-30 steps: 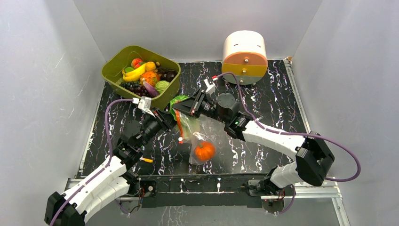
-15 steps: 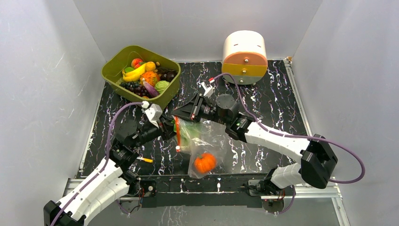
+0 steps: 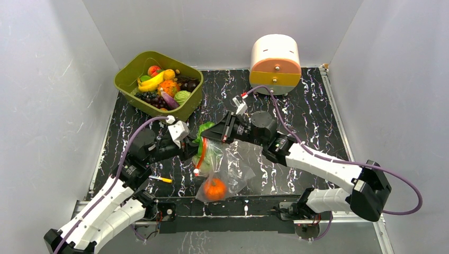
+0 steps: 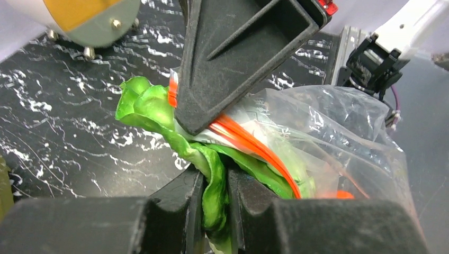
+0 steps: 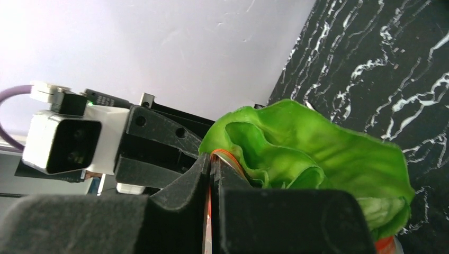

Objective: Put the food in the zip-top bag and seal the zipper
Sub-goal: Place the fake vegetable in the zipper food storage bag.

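Left wrist view — left gripper clamps leafy green plastic lettuce to stuff the clear crinkly bag, whose red-orange zipper rim the right gripper pinches aloft.

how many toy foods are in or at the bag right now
2: an orange pumpkin at the bottom of the zip-top bag, and green lettuce poking from its mouth. Crinkled plastic may hide more.
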